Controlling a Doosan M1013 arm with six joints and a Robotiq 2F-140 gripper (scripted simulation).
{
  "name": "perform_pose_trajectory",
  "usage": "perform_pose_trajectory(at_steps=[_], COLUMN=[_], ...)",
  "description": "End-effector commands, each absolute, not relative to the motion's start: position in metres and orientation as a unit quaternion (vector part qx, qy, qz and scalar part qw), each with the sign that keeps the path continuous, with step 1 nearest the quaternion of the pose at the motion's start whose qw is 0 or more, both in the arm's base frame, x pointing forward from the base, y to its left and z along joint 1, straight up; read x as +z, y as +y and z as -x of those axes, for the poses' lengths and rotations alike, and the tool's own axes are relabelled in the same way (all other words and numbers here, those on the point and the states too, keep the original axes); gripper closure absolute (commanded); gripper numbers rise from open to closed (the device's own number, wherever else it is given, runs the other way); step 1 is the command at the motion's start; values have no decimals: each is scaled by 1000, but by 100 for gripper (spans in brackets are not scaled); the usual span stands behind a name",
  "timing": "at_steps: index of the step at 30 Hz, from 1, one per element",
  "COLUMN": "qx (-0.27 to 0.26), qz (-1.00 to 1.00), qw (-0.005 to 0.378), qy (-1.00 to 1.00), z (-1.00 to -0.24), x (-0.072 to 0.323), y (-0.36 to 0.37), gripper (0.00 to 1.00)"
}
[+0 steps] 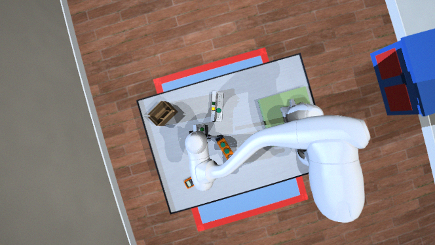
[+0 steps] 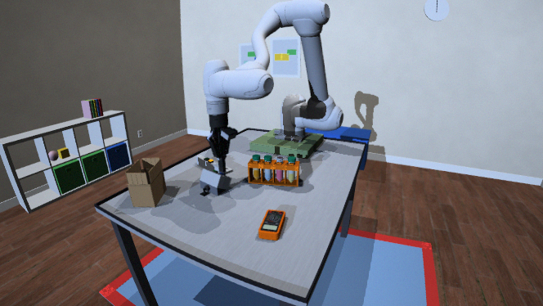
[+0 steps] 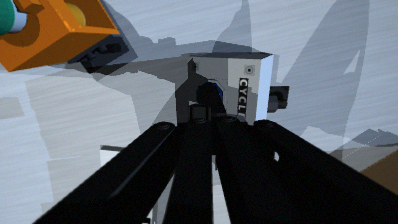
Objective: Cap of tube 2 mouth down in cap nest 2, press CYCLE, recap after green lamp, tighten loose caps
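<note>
In the wrist view my gripper (image 3: pixel 207 100) is shut with nothing between the fingers. Its tips sit right in front of the blue CYCLE key on the grey key housing (image 3: pixel 227 90). In the exterior view the gripper (image 2: pixel 221 169) points down at that housing (image 2: pixel 214 182). The orange tube rack (image 2: pixel 273 172) stands to its right. Three tubes wear green caps; tube 2 (image 2: pixel 279 160) is bare. From above, the white cap tray (image 1: pixel 217 105) holds a green cap (image 1: pixel 218 110) in a nest, with an amber light (image 1: pixel 213 108) beside it.
A cardboard box (image 2: pixel 145 182) stands at the table's left end. An orange multimeter (image 2: pixel 271 224) lies near the front edge. A green mat (image 2: pixel 286 143) lies under the arm's base. The rack's corner (image 3: pixel 50 30) is close at the wrist view's upper left.
</note>
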State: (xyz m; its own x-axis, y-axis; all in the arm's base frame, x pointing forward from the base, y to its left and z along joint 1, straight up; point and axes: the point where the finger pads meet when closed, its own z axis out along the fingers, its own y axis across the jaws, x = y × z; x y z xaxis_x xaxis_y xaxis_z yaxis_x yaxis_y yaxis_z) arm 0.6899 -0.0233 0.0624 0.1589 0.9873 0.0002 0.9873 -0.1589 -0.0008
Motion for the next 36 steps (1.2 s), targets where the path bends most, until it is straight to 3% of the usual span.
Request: perform_pose_trajectory(at_steps=[1, 36], qx=[-1, 0], qz=[761, 761], qw=[-2, -1], qy=[-649, -649], z=[-692, -691], x=[80, 83], y=[-23, -23], gripper=[90, 90])
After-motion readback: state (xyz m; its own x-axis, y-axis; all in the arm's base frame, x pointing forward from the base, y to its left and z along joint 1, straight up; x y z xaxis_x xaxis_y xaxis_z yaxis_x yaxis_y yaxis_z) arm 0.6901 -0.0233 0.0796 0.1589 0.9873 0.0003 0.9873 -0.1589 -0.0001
